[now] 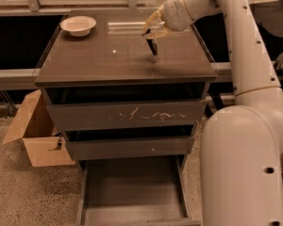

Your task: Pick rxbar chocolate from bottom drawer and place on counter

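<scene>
My gripper [153,32] is above the right part of the counter [99,60], shut on the rxbar chocolate [152,46]. The black bar hangs down from the fingertips, its lower end at or just above the counter top. The bottom drawer [132,192] is pulled out below the cabinet and its tray shows nothing inside.
A white bowl [78,25] stands on the counter's back left corner. The top drawer front with pale scratches [127,114] and the middle drawer [129,147] are slightly open. A cardboard box [35,135] sits on the floor at left. My arm fills the right side.
</scene>
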